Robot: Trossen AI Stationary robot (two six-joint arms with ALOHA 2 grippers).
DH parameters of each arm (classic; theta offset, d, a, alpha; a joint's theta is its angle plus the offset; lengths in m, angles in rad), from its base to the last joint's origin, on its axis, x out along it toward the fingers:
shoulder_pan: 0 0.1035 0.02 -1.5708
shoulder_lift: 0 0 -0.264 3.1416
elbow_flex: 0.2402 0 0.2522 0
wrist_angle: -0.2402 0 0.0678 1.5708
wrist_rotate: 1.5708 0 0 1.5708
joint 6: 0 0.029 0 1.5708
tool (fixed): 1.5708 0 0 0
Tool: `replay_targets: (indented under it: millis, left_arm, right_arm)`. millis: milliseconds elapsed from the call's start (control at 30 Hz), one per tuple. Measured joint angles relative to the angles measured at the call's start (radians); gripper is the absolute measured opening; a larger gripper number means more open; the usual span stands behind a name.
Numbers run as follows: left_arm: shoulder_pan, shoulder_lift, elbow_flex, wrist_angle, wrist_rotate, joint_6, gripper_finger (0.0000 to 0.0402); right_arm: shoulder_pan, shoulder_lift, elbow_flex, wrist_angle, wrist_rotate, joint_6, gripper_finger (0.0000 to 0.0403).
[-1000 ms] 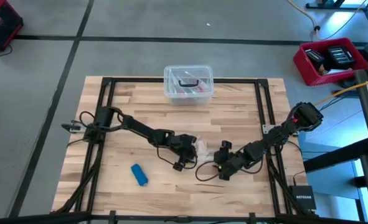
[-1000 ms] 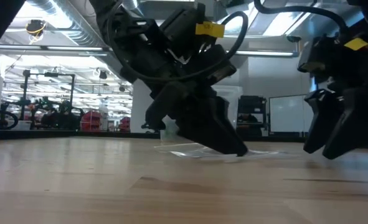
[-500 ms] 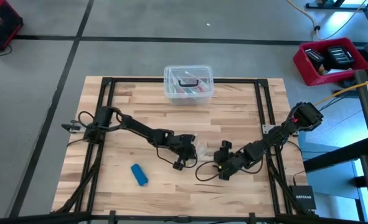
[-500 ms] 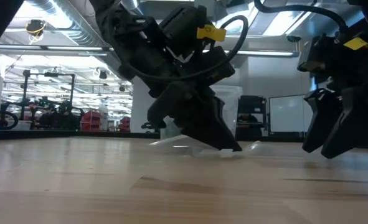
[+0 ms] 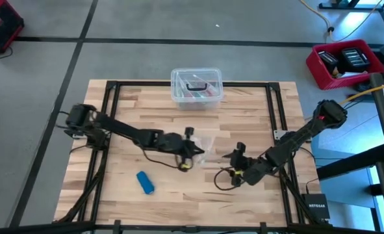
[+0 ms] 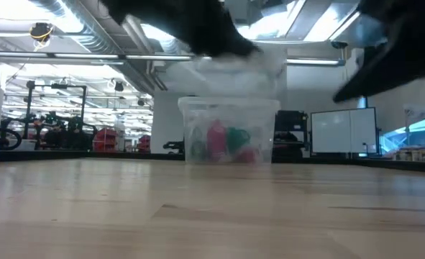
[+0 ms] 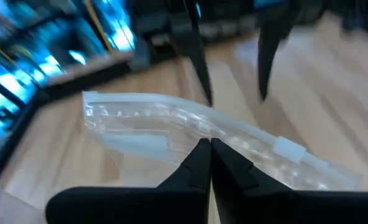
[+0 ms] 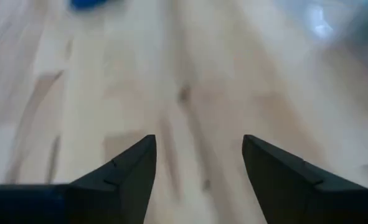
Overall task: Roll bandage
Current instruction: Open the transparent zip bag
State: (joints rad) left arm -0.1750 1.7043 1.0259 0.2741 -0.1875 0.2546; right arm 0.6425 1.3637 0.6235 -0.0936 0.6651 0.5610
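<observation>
The bandage (image 5: pixel 145 182), a compact blue roll, lies near the bench's (image 5: pixel 179 201) front left corner. Toward the middle, the left gripper (image 5: pixel 193 151) has its fingers (image 7: pixel 199 163) pinched shut on a clear plastic bag (image 5: pixel 206 143). The right gripper (image 5: pixel 238 158), near the bench's front right, holds its fingers (image 8: pixel 131 165) apart, empty. A clear lidded box (image 5: pixel 196 88) sits at the back edge.

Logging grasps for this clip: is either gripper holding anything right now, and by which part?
The left gripper has its jaws shut on the small clear plastic bag, pinching one long edge. The right gripper is open and empty.
</observation>
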Motion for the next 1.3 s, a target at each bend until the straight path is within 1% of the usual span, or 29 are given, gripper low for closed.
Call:
replay_targets:
  millis: [100, 167, 200, 267, 333, 367, 467, 567, 633, 700, 800, 900, 1067, 1167, 1233, 1300]
  left_arm:
    - [-0.004, -0.075, -0.13, 0.219, -0.002, -0.062, 0.0]
    - [-0.004, -0.107, -0.226, 0.416, 0.004, -0.11, 0.0]
    - [-0.003, -0.121, -0.265, 0.517, 0.012, -0.134, 0.0]
    - [0.001, -0.134, -0.329, 0.706, 0.048, -0.191, 0.0]
    - [0.001, -0.139, -0.373, 0.834, 0.092, -0.231, 0.0]
    - [0.001, -0.138, -0.382, 0.865, 0.115, -0.25, 0.0]
    - [-0.003, -0.138, -0.388, 0.886, 0.142, -0.28, 0.0]
    - [-0.008, -0.138, -0.388, 0.89, 0.143, -0.291, 0.0]
    - [-0.009, -0.137, -0.388, 0.891, 0.143, -0.291, 0.0]
    - [-0.009, -0.137, -0.387, 0.897, 0.143, -0.292, 0.0]
    - [-0.009, -0.137, -0.387, 0.89, 0.144, -0.301, 0.0]
    - [-0.009, -0.137, -0.387, 0.888, 0.144, -0.302, 0.0]
    - [-0.009, -0.137, -0.387, 0.888, 0.143, -0.306, 0.0]
    - [-0.008, -0.137, -0.387, 0.885, 0.143, -0.303, 0.0]
    - [-0.008, -0.138, -0.386, 0.885, 0.143, -0.296, 0.0]
    - [-0.008, -0.138, -0.386, 0.881, 0.142, -0.292, 0.0]
  right_arm:
    - [0.023, -0.003, -0.002, 0.093, 0.175, -0.052, 0.024]
    - [0.025, 0.002, -0.003, 0.198, 0.25, -0.125, 0.024]
    - [0.023, 0.006, -0.003, 0.253, 0.269, -0.166, 0.024]
    - [0.007, 0.009, -0.003, 0.358, 0.276, -0.251, 0.024]
    - [-0.02, 0.009, -0.003, 0.461, 0.244, -0.315, 0.024]
    - [-0.037, 0.009, -0.003, 0.507, 0.219, -0.343, 0.024]
    - [-0.084, 0.009, 0.005, 0.648, 0.11, -0.417, 0.024]
    - [-0.118, 0.022, 0.032, 0.732, -0.042, -0.535, 0.024]
    - [-0.134, 0.046, 0.056, 0.746, -0.076, -0.6, 0.024]
    - [-0.148, 0.069, 0.091, 0.749, -0.077, -0.665, 0.024]
    - [-0.168, 0.109, 0.138, 0.752, -0.036, -0.783, 0.024]
    - [-0.185, 0.143, 0.179, 0.747, 0.0, -0.866, 0.024]
    - [-0.226, 0.199, 0.228, 0.747, 0.005, -0.935, 0.0237]
    - [-0.243, 0.222, 0.259, 0.748, 0.004, -0.947, 0.0212]
    - [-0.245, 0.23, 0.271, 0.74, 0.004, -0.96, 0.0181]
    - [-0.244, 0.233, 0.274, 0.726, 0.0, -0.962, 0.0142]
